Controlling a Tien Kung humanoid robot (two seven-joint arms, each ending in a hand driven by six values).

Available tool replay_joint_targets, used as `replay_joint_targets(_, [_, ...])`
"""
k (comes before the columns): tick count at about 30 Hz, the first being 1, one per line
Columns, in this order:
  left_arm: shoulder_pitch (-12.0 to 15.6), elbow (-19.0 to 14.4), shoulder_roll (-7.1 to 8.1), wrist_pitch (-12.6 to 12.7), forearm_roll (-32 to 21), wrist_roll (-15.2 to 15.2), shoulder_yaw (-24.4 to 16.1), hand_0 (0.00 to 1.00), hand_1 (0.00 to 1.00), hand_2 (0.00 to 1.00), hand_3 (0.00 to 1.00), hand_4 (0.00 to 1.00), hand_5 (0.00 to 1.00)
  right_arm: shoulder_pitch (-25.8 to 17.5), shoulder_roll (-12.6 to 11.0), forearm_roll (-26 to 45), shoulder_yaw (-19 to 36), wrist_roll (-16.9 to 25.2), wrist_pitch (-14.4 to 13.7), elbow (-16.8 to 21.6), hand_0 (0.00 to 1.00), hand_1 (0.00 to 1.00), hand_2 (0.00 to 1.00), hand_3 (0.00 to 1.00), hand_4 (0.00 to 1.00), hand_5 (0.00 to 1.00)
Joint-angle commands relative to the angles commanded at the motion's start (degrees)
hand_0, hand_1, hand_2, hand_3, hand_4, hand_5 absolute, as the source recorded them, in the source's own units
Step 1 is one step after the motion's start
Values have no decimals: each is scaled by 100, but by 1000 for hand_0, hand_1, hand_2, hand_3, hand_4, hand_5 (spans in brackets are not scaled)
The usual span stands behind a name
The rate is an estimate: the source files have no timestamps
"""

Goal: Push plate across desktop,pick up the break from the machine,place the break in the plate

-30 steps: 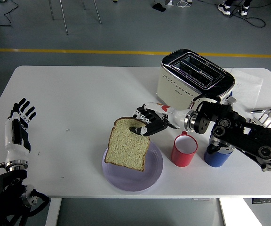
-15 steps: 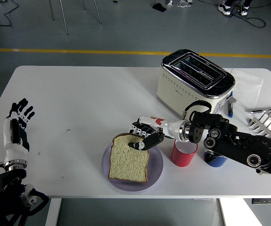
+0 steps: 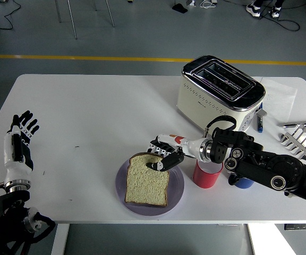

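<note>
Bread slice (image 3: 147, 180) lies on plate (image 3: 177, 194), right hand (image 3: 163, 154) gripping its top edge

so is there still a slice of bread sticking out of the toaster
No, the toaster slots look empty, and the only bread in view lies on the purple plate under the right hand.

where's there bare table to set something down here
Most room is the wide white stretch between the left hand and the plate, running back to the table's far edge left of the toaster. The right side is crowded: right hand on the bread, red cup, blue cup, rack.
</note>
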Motion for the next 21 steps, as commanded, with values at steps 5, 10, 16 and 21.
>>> replay_joint_targets(5, [-10, -5, 0, -2, -3, -4, 12, 745, 779, 847, 807, 672, 998, 8, 16, -222, -9, -30, 2, -91, 352, 486, 553, 557, 391, 47])
replay_joint_targets(10, [-8, -4, 0, -1, -1, -5, 0, 750, 788, 862, 834, 692, 998, 15, 27, -425, -3, -30, 118, -140, 401, 544, 595, 568, 484, 74])
replay_joint_targets(16, [-12, -8, 0, -1, 0, -16, 7, 760, 807, 891, 867, 707, 998, 17, 41, -613, 12, -34, 220, -172, 526, 618, 604, 625, 589, 129])
replay_joint_targets(21, [-13, -8, 0, -3, -3, -21, -2, 770, 841, 900, 888, 679, 998, 18, 49, -701, 33, -43, 245, -189, 647, 690, 653, 672, 612, 133])
